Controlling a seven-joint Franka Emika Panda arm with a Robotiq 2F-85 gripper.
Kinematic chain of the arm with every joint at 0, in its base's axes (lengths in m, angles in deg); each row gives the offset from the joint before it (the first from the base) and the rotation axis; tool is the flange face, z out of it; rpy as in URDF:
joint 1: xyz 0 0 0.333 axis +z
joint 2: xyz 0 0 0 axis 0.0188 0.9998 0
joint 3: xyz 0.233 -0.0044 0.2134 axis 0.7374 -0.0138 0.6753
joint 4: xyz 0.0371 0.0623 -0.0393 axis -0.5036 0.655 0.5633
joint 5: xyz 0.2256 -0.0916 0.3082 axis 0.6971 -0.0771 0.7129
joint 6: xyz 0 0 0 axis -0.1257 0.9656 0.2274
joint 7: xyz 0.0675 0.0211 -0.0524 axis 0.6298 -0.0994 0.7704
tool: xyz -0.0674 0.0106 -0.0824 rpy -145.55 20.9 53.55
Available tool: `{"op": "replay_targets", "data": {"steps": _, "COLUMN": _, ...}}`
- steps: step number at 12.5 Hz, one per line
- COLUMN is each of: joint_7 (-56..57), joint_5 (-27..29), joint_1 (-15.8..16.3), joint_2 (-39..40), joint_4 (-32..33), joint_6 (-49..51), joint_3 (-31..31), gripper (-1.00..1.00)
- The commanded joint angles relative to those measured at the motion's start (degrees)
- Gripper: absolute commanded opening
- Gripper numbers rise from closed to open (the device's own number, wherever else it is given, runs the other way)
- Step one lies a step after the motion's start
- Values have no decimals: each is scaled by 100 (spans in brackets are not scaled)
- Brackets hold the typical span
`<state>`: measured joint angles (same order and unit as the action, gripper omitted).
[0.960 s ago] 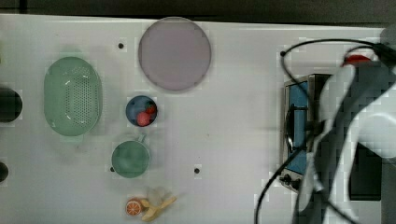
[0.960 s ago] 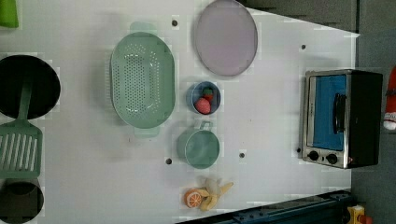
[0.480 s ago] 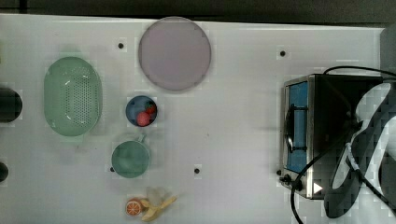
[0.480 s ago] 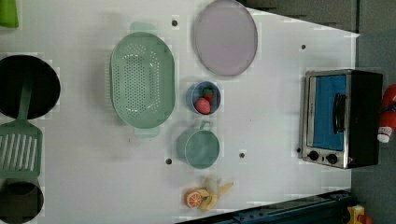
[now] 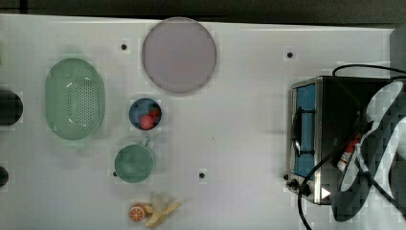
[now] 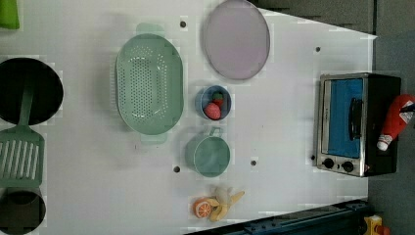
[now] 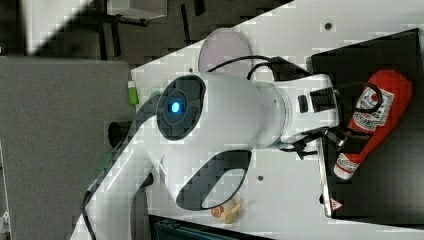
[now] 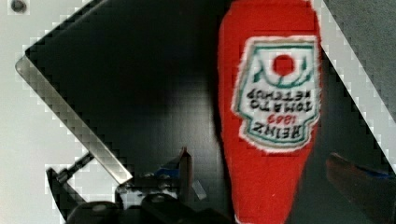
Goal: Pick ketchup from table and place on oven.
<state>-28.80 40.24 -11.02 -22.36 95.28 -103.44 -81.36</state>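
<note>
The jaws stand wide apart on either side of the ketchup [image 8: 268,116], one finger [image 8: 186,168] clear of the bottle's red side and the other edging in at the far side, so the gripper [image 7: 350,137] is no longer clamping anything. The ketchup lies on its side on the oven [image 7: 380,190], on the black top, with its white cap toward the oven's silver front edge. In the left view the bottle [image 6: 394,122] overhangs the oven's back edge slightly, by the look of it.

The risk from here is a nudge: if the arm lifts off at a slant, a finger could catch the rounded bottle and roll it off the oven's top.

In the top view the arm and its cables cover most of the bottle [image 5: 348,152]. Whether the bottle sits fully settled is hard to judge.
</note>
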Motion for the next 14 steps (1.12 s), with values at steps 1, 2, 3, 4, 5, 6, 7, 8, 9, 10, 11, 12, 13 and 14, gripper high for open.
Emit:
{"op": "replay_targets", "data": {"steps": 1, "joint_7": 95, "joint_5": 27, "joint_1": 224, "joint_2": -392, "joint_4": -237, "joint_6": 359, "joint_3": 106, "gripper": 100}}
{"op": "replay_targets", "data": {"steps": 2, "joint_7": 58, "joint_5": 27, "joint_1": 338, "joint_2": -468, "joint_4": -247, "joint_6": 478, "joint_3": 217, "gripper": 100}}
{"op": "replay_targets", "data": {"steps": 3, "joint_7": -114, "joint_5": 26, "joint_1": 480, "joint_2": -550, "joint_4": -247, "joint_6": 518, "joint_3": 341, "gripper": 100}}
{"op": "replay_targets", "data": {"steps": 4, "joint_7": -337, "joint_5": 26, "joint_1": 643, "joint_2": -646, "joint_4": -247, "joint_6": 517, "joint_3": 469, "gripper": 100}}
{"op": "replay_targets", "data": {"steps": 5, "joint_7": -570, "joint_5": 26, "joint_1": 820, "joint_2": -744, "joint_4": -247, "joint_6": 517, "joint_3": 608, "gripper": 100}}
{"op": "replay_targets", "data": {"steps": 6, "joint_7": -933, "joint_5": 31, "joint_1": 999, "joint_2": -840, "joint_4": -246, "joint_6": 489, "joint_3": 769, "gripper": 100}}
{"op": "replay_targets", "data": {"steps": 7, "joint_7": -1477, "joint_5": 37, "joint_1": 1177, "joint_2": -914, "joint_4": -246, "joint_6": 398, "joint_3": 966, "gripper": 100}}
{"op": "replay_targets", "data": {"steps": 8, "joint_7": -2084, "joint_5": 37, "joint_1": 1355, "joint_2": -993, "joint_4": -246, "joint_6": 392, "joint_3": 1166, "gripper": 100}}
{"op": "replay_targets", "data": {"steps": 9, "joint_7": -2777, "joint_5": 36, "joint_1": 1530, "joint_2": -1091, "joint_4": -237, "joint_6": 404, "joint_3": 1370, "gripper": 100}}
{"op": "replay_targets", "data": {"steps": 10, "joint_7": -3454, "joint_5": 3, "joint_1": 1698, "joint_2": -1223, "joint_4": -205, "joint_6": 504, "joint_3": 1546, "gripper": 100}}
{"op": "replay_targets", "data": {"steps": 11, "joint_7": -4148, "joint_5": -125, "joint_1": 1858, "joint_2": -1403, "joint_4": -167, "joint_6": 716, "joint_3": 1675, "gripper": 100}}
{"op": "replay_targets", "data": {"steps": 12, "joint_7": -4760, "joint_5": -331, "joint_1": 1995, "joint_2": -1635, "joint_4": -91, "joint_6": 1004, "joint_3": 1749, "gripper": 100}}
{"op": "replay_targets", "data": {"steps": 13, "joint_7": -5175, "joint_5": -524, "joint_1": 2109, "joint_2": -1912, "joint_4": 54, "joint_6": 1274, "joint_3": 1800, "gripper": 100}}
{"op": "replay_targets", "data": {"steps": 14, "joint_7": -5309, "joint_5": -616, "joint_1": 2193, "joint_2": -2202, "joint_4": 262, "joint_6": 1413, "joint_3": 1856, "gripper": 100}}
